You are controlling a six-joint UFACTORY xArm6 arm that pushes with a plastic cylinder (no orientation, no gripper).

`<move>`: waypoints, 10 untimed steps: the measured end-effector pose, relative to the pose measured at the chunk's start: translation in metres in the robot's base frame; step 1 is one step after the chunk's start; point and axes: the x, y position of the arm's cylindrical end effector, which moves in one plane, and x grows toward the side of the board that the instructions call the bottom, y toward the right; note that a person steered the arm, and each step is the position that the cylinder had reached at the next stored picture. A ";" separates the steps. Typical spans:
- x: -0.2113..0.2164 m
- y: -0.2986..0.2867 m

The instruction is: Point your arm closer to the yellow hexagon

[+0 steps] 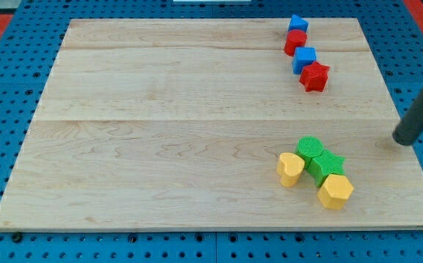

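Eight blocks are sitting on the wooden board (pixel 160 139), gathered in two groups of four, both toward the view's right.

Near the view's top right, two blue and two red blocks are forming a short diagonal chain. A blue block (pixel 297 24), its shape hard to make out, is lying nearest the top edge, touching a red cylinder (pixel 295 42) just below it. Below that, a blue cube (pixel 305 59) is touching a red star (pixel 315 76), which is ending the chain.

Toward the view's bottom right, two green and two yellow blocks are huddling together. A green cylinder (pixel 310 149) is sitting at the top of the cluster, with a green star (pixel 326 166) pressing against its lower right. A yellow heart (pixel 291 169) is lying at the cluster's left, touching the green pieces. The yellow hexagon (pixel 335 191) is lying lowest, at the cluster's bottom right, touching the green star and close to the board's bottom edge.

The arm is carrying no jaws at all, only a straight dark rod slanting in from the view's right edge. My tip (pixel 402 139) is resting near the board's right edge, up and to the right of the green and yellow cluster, well apart from the yellow hexagon and touching no block. The red and blue chain is lying well apart from it, toward the view's top.
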 end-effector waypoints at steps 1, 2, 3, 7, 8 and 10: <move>0.010 0.000; 0.021 0.003; 0.044 0.008; 0.082 0.004; 0.087 0.004; 0.086 -0.095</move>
